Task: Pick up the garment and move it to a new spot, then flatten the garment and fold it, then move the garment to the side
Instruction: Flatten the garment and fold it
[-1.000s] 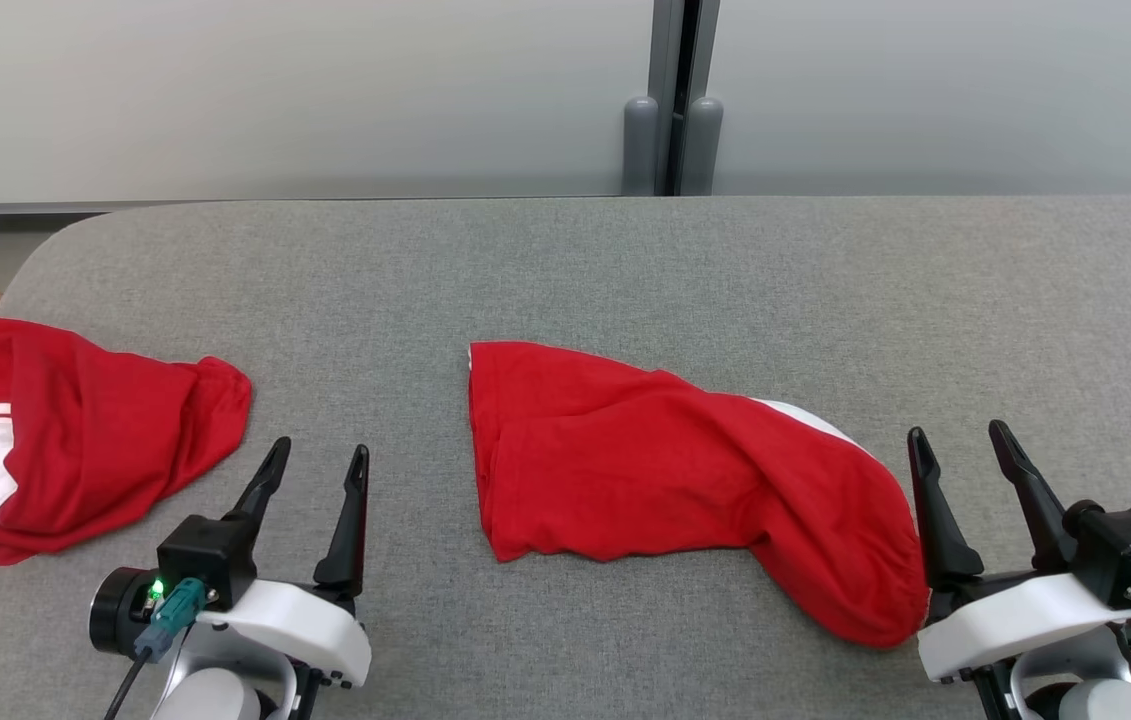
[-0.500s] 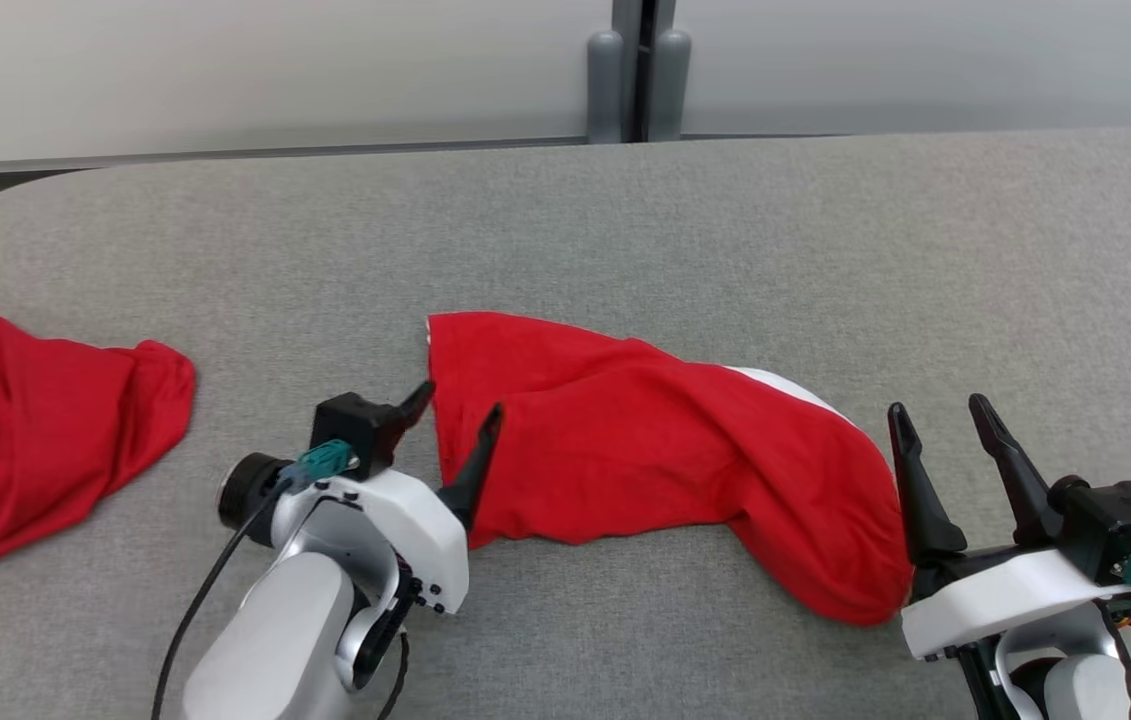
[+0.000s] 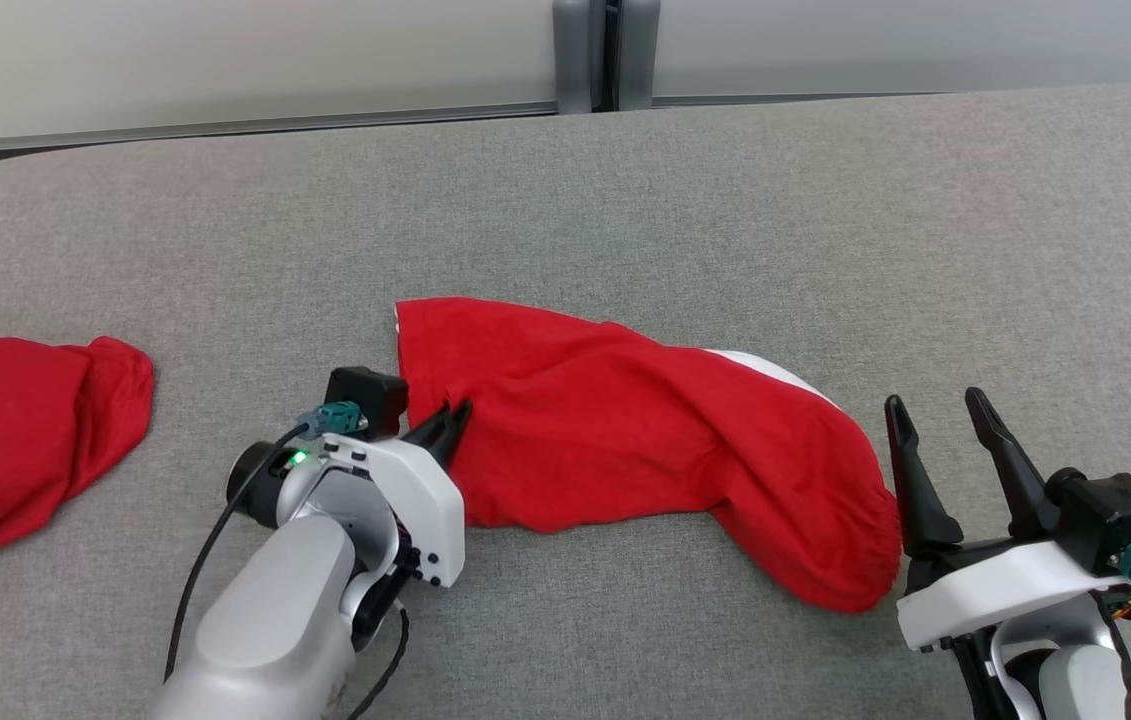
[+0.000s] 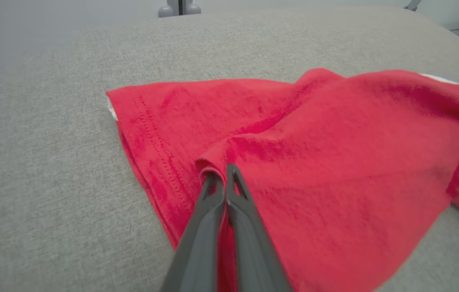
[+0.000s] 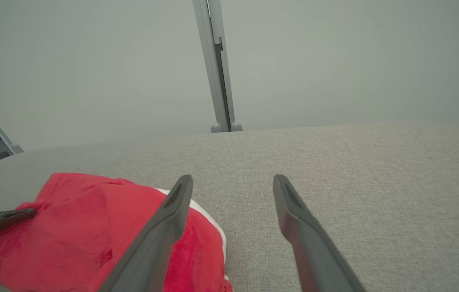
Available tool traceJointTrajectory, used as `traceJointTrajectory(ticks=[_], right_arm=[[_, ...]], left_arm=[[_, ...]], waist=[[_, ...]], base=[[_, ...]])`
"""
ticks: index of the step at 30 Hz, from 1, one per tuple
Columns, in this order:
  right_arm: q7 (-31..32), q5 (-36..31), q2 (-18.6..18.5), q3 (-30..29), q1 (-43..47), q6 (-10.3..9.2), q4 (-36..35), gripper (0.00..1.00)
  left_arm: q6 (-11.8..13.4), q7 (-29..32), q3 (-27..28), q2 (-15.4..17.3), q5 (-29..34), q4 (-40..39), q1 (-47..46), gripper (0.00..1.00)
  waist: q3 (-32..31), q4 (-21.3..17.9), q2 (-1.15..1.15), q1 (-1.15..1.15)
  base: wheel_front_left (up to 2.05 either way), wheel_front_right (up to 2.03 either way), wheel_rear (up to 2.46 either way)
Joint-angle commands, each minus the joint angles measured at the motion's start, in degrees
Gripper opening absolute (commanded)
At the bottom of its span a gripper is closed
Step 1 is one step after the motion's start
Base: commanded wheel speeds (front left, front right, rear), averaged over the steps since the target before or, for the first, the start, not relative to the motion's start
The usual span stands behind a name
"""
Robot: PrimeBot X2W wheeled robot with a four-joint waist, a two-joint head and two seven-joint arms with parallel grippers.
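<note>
Head view: the red garment (image 3: 625, 430) lies crumpled at the middle of the grey table (image 3: 725, 200), with a white edge showing along its far right side. The left gripper (image 3: 455, 412) sits at the garment's left hem, its fingers nearly together. In the left wrist view they pinch a small raised fold of the red cloth, just inside the stitched hem. The right gripper (image 3: 933, 398) stands just beside the garment's right end, fingers spread wide with nothing between them. A second red cloth (image 3: 15, 440) lies well apart at the left of the table, cut off by the picture's edge.
</note>
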Motion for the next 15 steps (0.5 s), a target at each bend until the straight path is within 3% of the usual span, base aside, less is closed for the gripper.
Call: traceJointTrajectory(ticks=[1, 9, 15], right_arm=[[-0.5, 0.3, -0.1, -0.2, -0.6, -0.1, 0.2, 1.0], [-0.1, 0.5, 0.0, -1.3, -0.5, -0.1, 0.4, 1.0], [0.0, 0.9, 0.1, -2.1, 0.9, -0.1, 0.3, 1.0]], left_arm=[[-0.1, -1.6, -0.2, 0.3, 0.2, 0.4, -1.6, 0.0], [0.7, -10.1, -0.8, 1.9, 2.8, -2.8, -3.9, 0.0], [1.9, -11.0, -1.8, 4.8, 3.2, -12.1, 3.2, 0.0]], waist=[[0.1, 0.1, 0.0, 0.0], [-0.6, 1.5, 0.0, 0.0], [-1.7, 2.6, 0.0, 0.0]], base=[[0.0, 0.0, 0.0], [0.0, 0.0, 0.0], [0.0, 0.0, 0.0]])
